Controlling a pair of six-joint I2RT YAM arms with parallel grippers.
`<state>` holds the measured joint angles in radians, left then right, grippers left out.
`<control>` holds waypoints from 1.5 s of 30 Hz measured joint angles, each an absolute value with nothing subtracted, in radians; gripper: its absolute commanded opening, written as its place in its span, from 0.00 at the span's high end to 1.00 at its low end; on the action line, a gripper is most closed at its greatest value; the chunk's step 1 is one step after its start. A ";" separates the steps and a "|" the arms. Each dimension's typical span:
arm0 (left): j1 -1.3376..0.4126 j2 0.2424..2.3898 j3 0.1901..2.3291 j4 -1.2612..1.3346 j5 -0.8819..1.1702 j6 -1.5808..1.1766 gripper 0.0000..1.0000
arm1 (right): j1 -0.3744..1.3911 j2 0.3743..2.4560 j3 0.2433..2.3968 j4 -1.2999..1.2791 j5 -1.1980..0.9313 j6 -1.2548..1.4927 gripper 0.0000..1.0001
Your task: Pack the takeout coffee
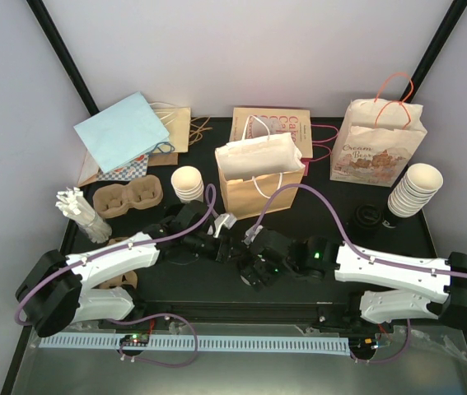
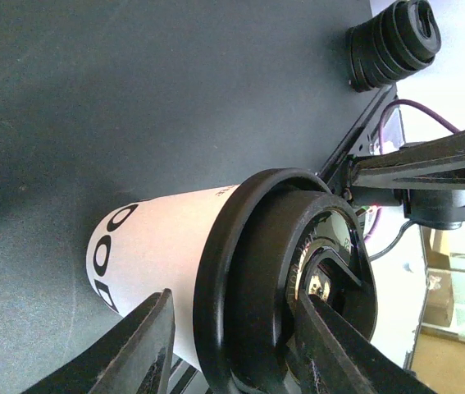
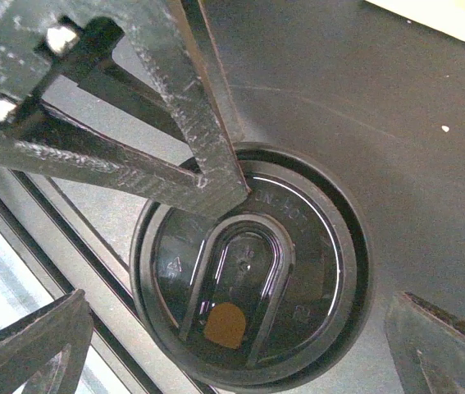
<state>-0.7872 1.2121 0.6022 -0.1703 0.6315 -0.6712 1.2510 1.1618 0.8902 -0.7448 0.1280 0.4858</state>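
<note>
Upright at mid-bench (image 2: 134, 90), long axis vertical: the cup (image 2: 154, 238), black lid (image 3: 248, 271) seated on top. Gripped at one edge of the lid's rim, by the left fingers (image 2: 134, 349), one on the lid, one on the wall just below it. Straddled from above by the right fingers (image 3: 441, 336), spread wide and clear of the lid. Nearer the left arm, therefore. Just beyond, an open brown bag (image 1: 258, 177); flat dark surface around, tight room between both wrists.
</note>
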 measured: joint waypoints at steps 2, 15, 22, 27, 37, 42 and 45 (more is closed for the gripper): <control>-0.787 1.212 0.603 -0.171 0.631 -0.671 0.58 | 1.253 1.162 0.899 -0.754 0.130 0.487 0.00; -0.787 1.211 0.607 -0.184 0.627 -0.672 0.52 | 1.300 1.249 0.971 -0.817 0.187 0.526 0.03; -0.788 1.168 0.622 -0.202 0.620 -0.674 0.43 | 1.301 1.250 0.976 -0.827 0.204 0.553 0.04; -0.788 1.123 0.641 -0.210 0.605 -0.677 0.43 | 1.301 1.250 0.989 -0.840 0.207 0.565 0.05; -0.785 1.072 0.641 -0.249 0.552 -0.677 0.43 | 1.304 1.292 1.033 -0.863 0.208 0.585 0.05; -0.778 1.052 0.641 -0.262 0.529 -0.677 0.43 | 1.312 1.322 1.050 -0.878 0.221 0.611 0.06; -0.771 1.031 0.641 -0.268 0.516 -0.677 0.43 | 1.312 1.336 1.055 -0.888 0.235 0.632 0.07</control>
<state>-0.7708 1.0313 0.6407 -0.2680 0.5159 -0.6773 1.3125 1.3365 1.0546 -0.8875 0.2348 0.6323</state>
